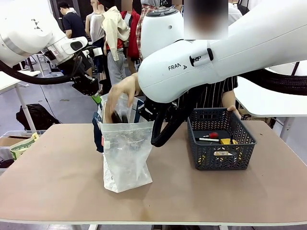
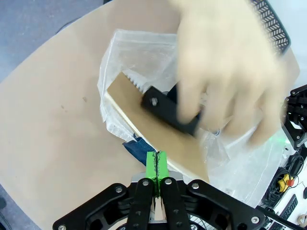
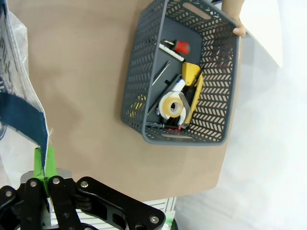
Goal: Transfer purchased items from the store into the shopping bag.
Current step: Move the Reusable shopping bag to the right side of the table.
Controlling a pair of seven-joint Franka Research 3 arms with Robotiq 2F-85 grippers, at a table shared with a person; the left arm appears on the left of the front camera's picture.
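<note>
The shopping bag (image 1: 125, 155) stands upright left of the table's middle, its mouth held wide. My left gripper (image 1: 97, 99) (image 2: 156, 155) is shut on the bag's near-left rim by a navy handle (image 2: 135, 146). My right gripper (image 3: 42, 158) is shut on the other navy handle (image 3: 21, 117). A person's hand (image 1: 122, 91) (image 2: 230, 72) lowers a black item on a tan card (image 2: 158, 127) into the bag. The store (image 1: 220, 143) (image 3: 144, 62), right of the bag, holds a tape roll (image 3: 171, 106), a red-tipped item (image 1: 213, 135) (image 3: 182, 46) and a yellow pack (image 3: 191, 72).
My right arm's thick white link (image 1: 192, 62) crosses the middle and partly hides the right gripper in the front view. The person's other hand (image 1: 231, 108) (image 3: 235, 19) holds the basket's far rim. White side tables (image 1: 273, 100) stand at right and left.
</note>
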